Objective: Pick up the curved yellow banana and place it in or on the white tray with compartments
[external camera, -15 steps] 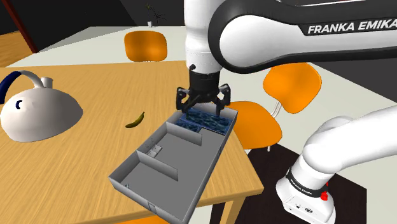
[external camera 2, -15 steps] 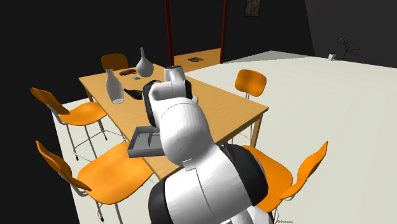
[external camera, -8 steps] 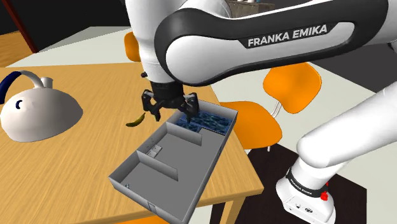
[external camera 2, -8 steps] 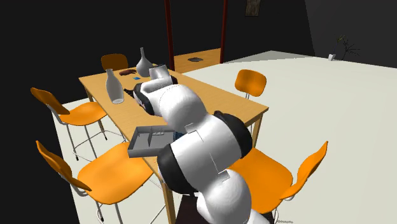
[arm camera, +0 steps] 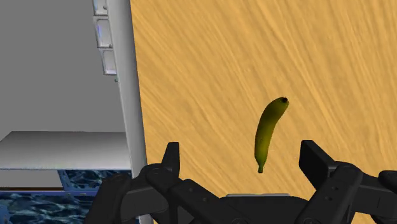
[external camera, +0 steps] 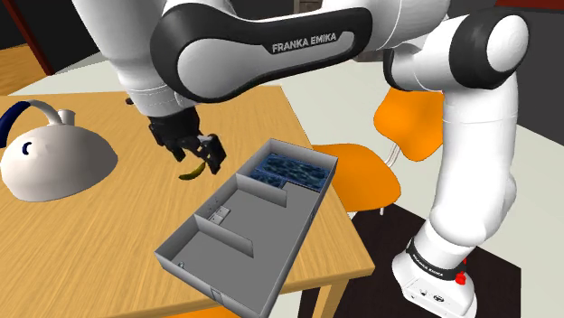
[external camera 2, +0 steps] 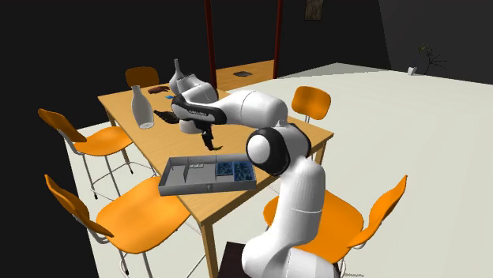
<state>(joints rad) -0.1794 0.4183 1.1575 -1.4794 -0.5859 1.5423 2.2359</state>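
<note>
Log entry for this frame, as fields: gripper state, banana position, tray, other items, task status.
gripper: open, holding nothing, over the table near the banana
banana: yellow, lying on the wooden table beside the tray, outside it, touched by neither finger
tray: grey, with compartments; the end compartment has a blue patterned fill
other: white kettle with a blue handle on the table
status: banana not yet grasped
</note>
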